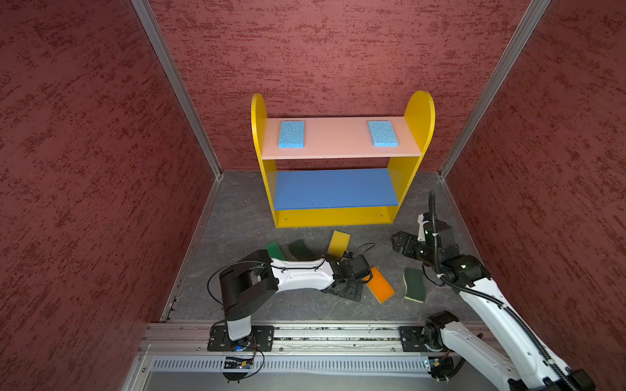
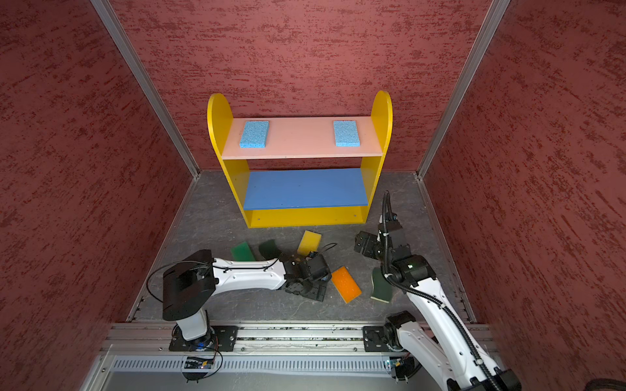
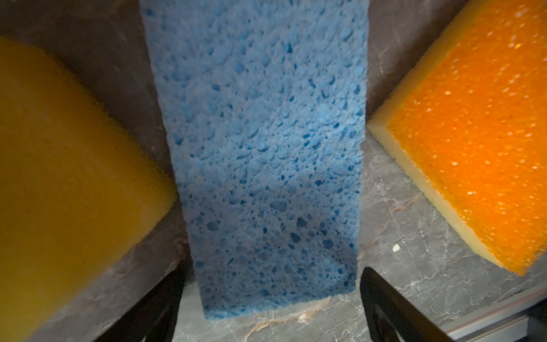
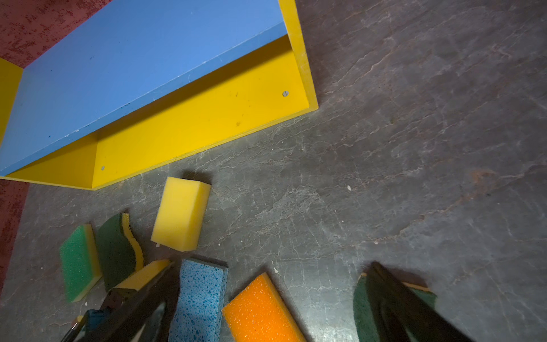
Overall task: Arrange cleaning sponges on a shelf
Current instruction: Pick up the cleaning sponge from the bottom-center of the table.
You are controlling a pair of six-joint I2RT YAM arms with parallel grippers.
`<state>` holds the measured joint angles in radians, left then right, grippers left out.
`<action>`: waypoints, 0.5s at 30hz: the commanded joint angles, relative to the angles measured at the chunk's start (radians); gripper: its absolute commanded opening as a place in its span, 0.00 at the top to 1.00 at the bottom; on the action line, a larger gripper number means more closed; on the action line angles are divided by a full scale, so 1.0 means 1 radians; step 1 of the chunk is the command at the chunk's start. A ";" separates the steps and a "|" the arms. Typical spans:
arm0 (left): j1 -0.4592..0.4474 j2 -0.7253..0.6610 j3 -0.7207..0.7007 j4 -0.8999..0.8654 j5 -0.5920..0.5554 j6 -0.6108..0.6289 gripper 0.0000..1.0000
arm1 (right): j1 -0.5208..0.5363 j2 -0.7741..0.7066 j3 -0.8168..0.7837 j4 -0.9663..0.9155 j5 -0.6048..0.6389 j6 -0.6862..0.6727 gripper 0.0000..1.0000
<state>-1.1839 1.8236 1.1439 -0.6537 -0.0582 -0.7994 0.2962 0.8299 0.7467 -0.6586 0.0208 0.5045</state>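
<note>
Overhead, blue sponge [image 3: 260, 165] hidden beneath open left hand [image 1: 347, 290], visible from wrist cameras only, right hand [image 1: 396, 243] open too.

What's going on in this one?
Two arms are stocking the shelf with sponges. Two light blue sponges already lie on its pink top board. The left gripper is open, low over the floor, jaws either side of a third blue sponge, not gripping. The right gripper is open and empty near the shelf. The orange-topped sponge and others lie on the floor.
</note>
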 commanded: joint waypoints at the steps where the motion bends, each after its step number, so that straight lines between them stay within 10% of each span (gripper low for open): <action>1: -0.008 0.044 0.023 -0.053 -0.015 0.006 0.06 | -0.011 -0.014 -0.007 0.021 0.003 -0.011 0.01; 15: -0.023 0.121 0.118 -0.138 -0.052 0.004 0.07 | -0.019 -0.029 -0.046 0.048 -0.016 -0.003 0.01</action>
<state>-1.2057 1.9045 1.2472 -0.7700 -0.0990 -0.7967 0.2859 0.8177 0.7067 -0.6460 0.0185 0.5045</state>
